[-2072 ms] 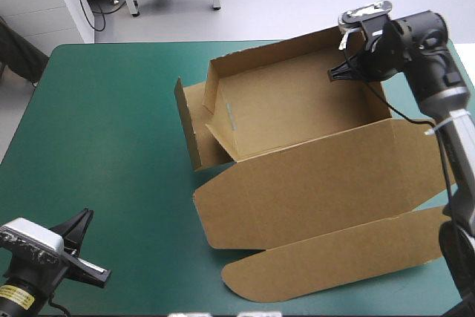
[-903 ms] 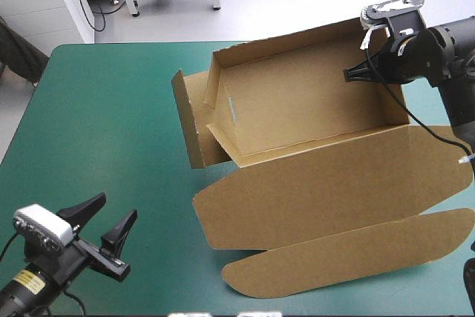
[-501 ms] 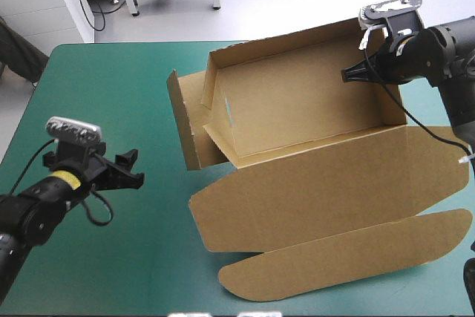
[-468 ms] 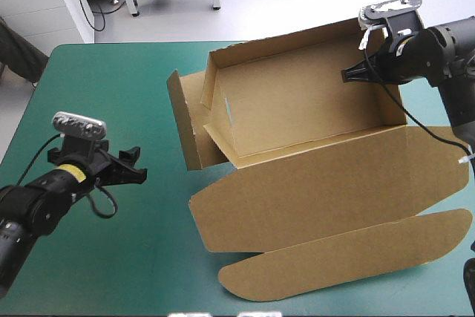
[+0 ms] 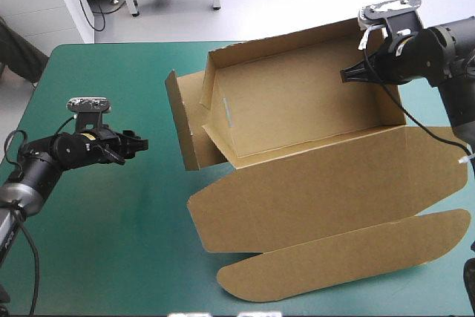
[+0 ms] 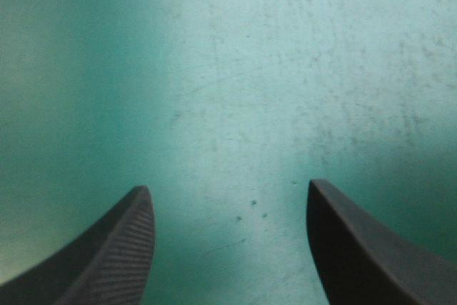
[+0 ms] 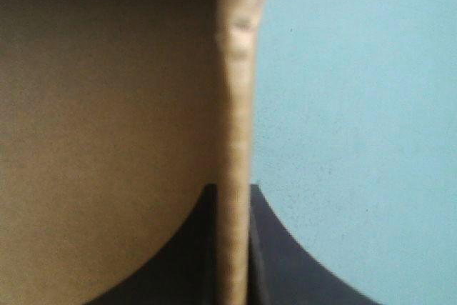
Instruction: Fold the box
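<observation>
1. I see the box (image 5: 297,109) on the right half of the table as an open tray. Its far wall runs close to the table's far edge.
2. The lid (image 5: 319,183) lies flat toward the near edge. Its rounded tuck flap (image 5: 349,254) ends just short of that edge, and the lid's right end reaches the table's right side.
3. The left half of the teal-green cover (image 5: 96,243) is bare. That is my open room for moving.
4. My left gripper (image 5: 133,144) hangs over that bare cover, pointing at the box's loose left end flap (image 5: 182,128), with a strip of cover between them.
5. In the left wrist view its black fingers (image 6: 121,248) stand wide apart with nothing between them, only cover beneath.
6. My right gripper (image 5: 349,74) sits at the tray's far right corner, clamped on the right end wall (image 7: 232,105). In the right wrist view the wall's edge runs straight up between the two fingers, with the tray's inside on one side and cover on the other.
7. The upright end flap is the first thing in the left gripper's way.
</observation>
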`<state>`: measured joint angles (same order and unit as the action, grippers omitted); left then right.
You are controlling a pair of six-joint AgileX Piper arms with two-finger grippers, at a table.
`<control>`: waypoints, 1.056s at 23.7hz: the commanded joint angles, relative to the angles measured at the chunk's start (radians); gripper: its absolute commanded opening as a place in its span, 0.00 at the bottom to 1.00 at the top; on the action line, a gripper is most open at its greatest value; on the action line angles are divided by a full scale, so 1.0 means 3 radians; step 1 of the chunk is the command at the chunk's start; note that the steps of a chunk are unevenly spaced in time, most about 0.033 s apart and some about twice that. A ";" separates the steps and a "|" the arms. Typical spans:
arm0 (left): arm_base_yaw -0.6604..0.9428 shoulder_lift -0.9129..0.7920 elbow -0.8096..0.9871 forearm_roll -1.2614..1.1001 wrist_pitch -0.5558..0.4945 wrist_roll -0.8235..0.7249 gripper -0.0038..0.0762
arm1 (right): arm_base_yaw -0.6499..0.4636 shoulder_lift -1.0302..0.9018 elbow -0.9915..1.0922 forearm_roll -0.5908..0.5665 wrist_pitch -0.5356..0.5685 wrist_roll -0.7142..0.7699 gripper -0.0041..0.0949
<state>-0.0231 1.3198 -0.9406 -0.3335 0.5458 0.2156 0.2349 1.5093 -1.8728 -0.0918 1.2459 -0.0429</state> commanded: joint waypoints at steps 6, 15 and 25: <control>0.0293 0.0452 -0.0117 -0.3134 0.0478 0.2544 0.60 | -0.0018 -0.0136 -0.0080 0.0136 0.0028 0.0002 0.02; 0.0293 0.0726 -0.0117 -0.4409 0.1912 0.3536 0.60 | -0.0018 -0.0136 -0.0080 0.0114 -0.0075 0.0002 0.02; -0.0038 0.0435 -0.0117 -0.4768 0.2510 0.3606 0.60 | -0.0018 0.0004 -0.0080 0.0114 -0.0215 0.0002 0.02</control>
<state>-0.0032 1.5138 -0.9474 -1.6605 1.1579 1.2943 0.2349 1.5283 -1.8728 -0.0600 1.2397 -0.0438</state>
